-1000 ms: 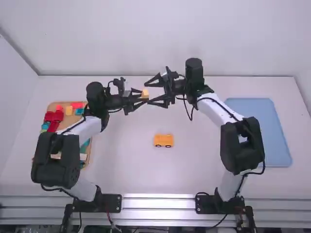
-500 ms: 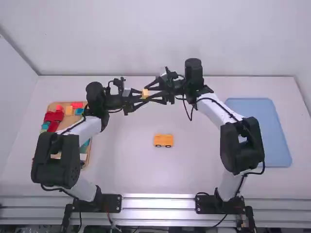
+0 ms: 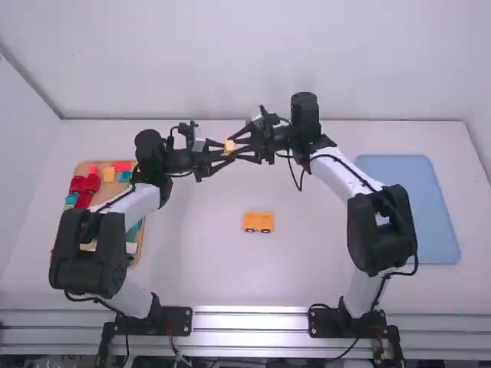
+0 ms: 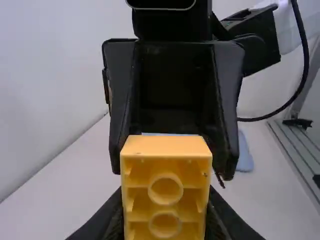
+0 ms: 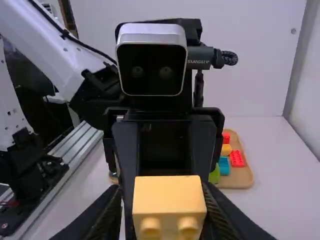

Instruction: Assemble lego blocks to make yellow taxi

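Over the table (image 3: 307, 253), left gripper (image 3: 225, 152) and right gripper (image 3: 235, 147) meet beyond the wheeled yellow piece (image 3: 258, 221), both pinching (the right one, seemingly) a yellow block (image 3: 229, 146); left wrist view shows hollow tubes (image 4: 165, 189), right wrist view, studs (image 5: 150, 227).

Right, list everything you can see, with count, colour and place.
Held block: one, yellow, between the grippers
Car: one, orange-yellow, mid-table
Tray blocks: several, red, yellow, teal, green; left arm hides some
Wooden tray: one, tan, table's left
Blue tray: one, blue, table's right
Table: one, white, under everything
Walls: white, around the table
Rails: silver, near edge
Left arm, right arm: white and black
Left gripper, right gripper: black, at the held block
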